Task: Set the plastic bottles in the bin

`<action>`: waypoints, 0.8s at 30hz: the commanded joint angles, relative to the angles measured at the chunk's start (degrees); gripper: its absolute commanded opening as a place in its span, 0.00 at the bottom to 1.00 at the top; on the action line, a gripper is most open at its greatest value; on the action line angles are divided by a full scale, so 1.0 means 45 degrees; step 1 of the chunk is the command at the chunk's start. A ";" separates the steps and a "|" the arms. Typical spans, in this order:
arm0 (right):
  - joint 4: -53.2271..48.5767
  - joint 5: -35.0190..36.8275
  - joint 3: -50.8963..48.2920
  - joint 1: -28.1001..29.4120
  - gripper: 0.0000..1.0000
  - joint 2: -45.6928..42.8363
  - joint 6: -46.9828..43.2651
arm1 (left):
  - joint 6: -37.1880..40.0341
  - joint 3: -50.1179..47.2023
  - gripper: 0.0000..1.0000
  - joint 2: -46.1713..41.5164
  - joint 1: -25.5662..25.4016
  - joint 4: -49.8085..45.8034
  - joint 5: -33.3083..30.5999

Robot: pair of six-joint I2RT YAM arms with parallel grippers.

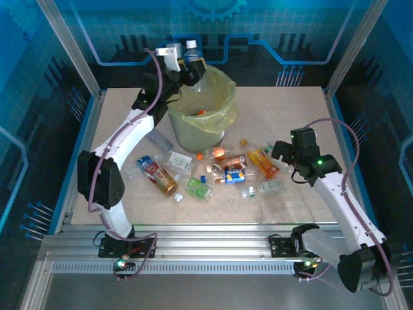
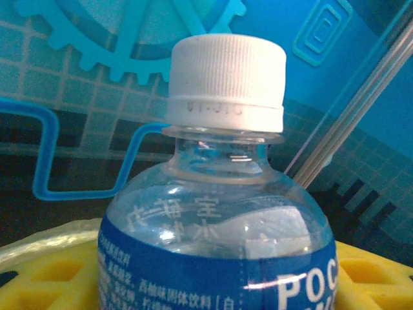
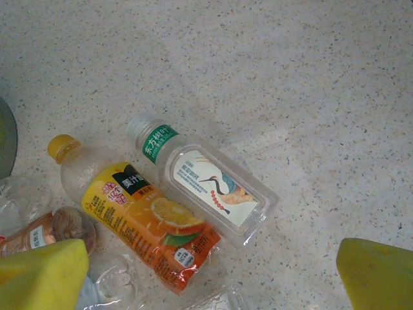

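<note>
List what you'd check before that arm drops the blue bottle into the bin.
1. Grip: the left gripper holds the blue-labelled bottle between its yellow pads: ok.
2. Aim: whether it is above the bin opening: cannot tell, it hangs near the far rim.
3. Room in the bin: ok.
4. Other arm: the right gripper is open over the orange-label bottle, away from the bin: ok.
5. Clearing: loose bottles lie on the table: not ok.

Speckled beige tabletop (image 1: 284, 123), enclosed at far edge and both sides by blue panels (image 1: 290, 26) printed with gear and circuit patterns. Aluminium posts (image 1: 68, 45) at far corners; slotted rails (image 1: 213, 248) along near edge.
</note>
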 commanded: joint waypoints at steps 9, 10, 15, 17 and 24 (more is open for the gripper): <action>-0.0553 -0.0091 0.0313 0.0208 0.99 0.0232 0.0238 | 0.1520 -0.0957 0.33 0.0568 -0.0295 0.1730 0.0512; -0.0562 -0.0093 0.0306 0.0208 1.00 0.0252 0.0237 | 0.1596 -0.1041 0.33 0.0588 -0.0294 0.1692 0.0477; -0.0553 -0.0091 0.0326 0.0214 1.00 0.0359 0.0237 | 0.1836 -0.1264 0.33 0.0771 -0.0316 0.1421 0.0383; -0.0592 -0.0087 0.0342 0.0202 1.00 0.0398 0.0242 | 0.1924 -0.1274 0.33 0.0870 -0.0310 0.1269 0.0383; -0.0694 0.0006 0.0328 0.0214 1.00 0.0337 0.0330 | 0.2092 -0.1111 0.34 0.1236 -0.0311 0.0772 0.0409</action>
